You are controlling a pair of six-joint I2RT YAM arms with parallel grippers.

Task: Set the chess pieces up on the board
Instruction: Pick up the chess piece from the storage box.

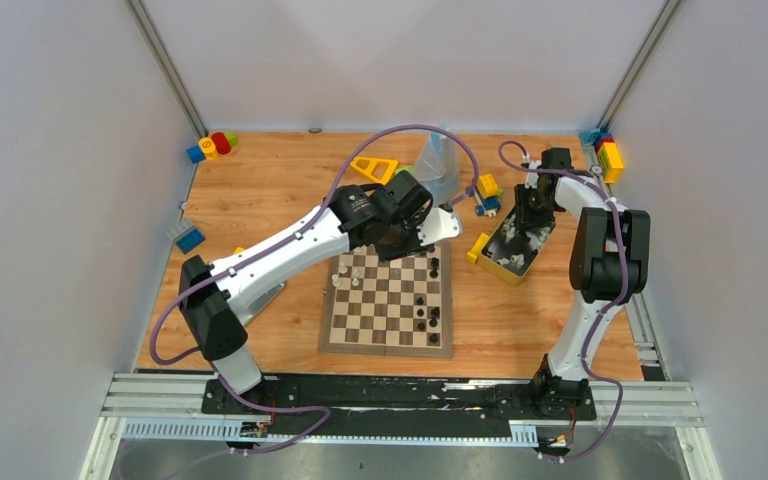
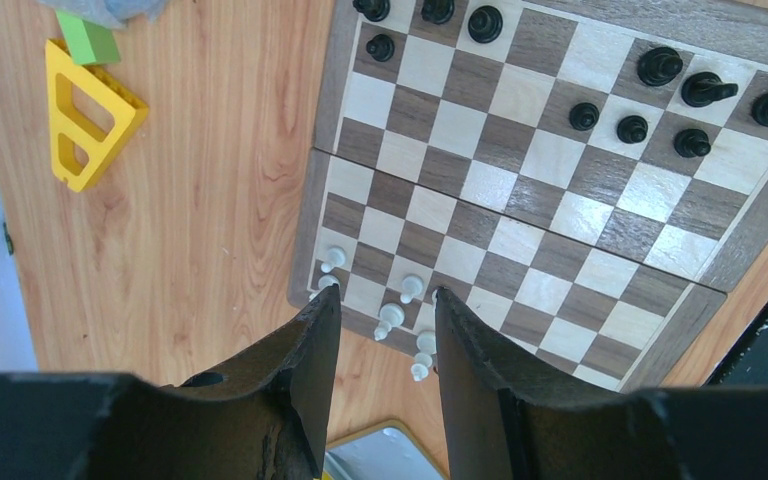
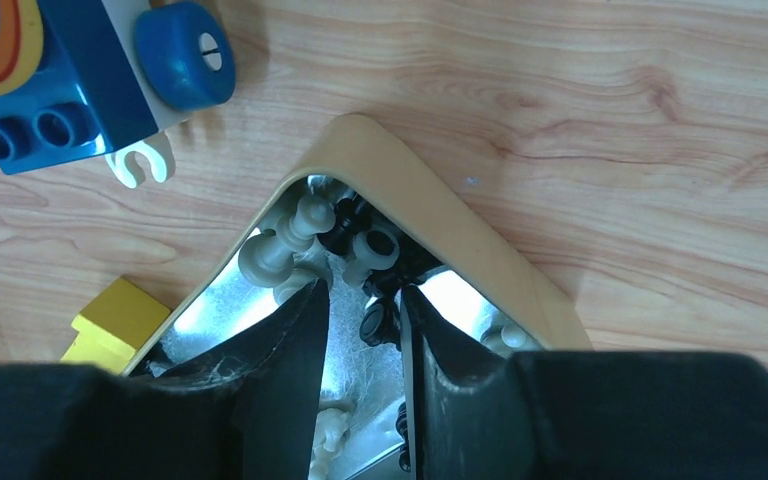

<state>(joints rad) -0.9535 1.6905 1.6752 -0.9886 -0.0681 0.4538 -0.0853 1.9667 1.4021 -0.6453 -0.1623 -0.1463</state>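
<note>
Several small cream chess pieces stand along one edge of the brown-and-cream checked wooden board, with black ones at the opposite side. Left gripper hovers over the cream row, jaws apart and empty; coming down off-centre could topple neighbours. Right gripper is down in the yellow-sided tin box, jaws narrow around a black piece; whether it is clamped I cannot tell. Crowded pieces might get pinched together and drop on the way
</note>
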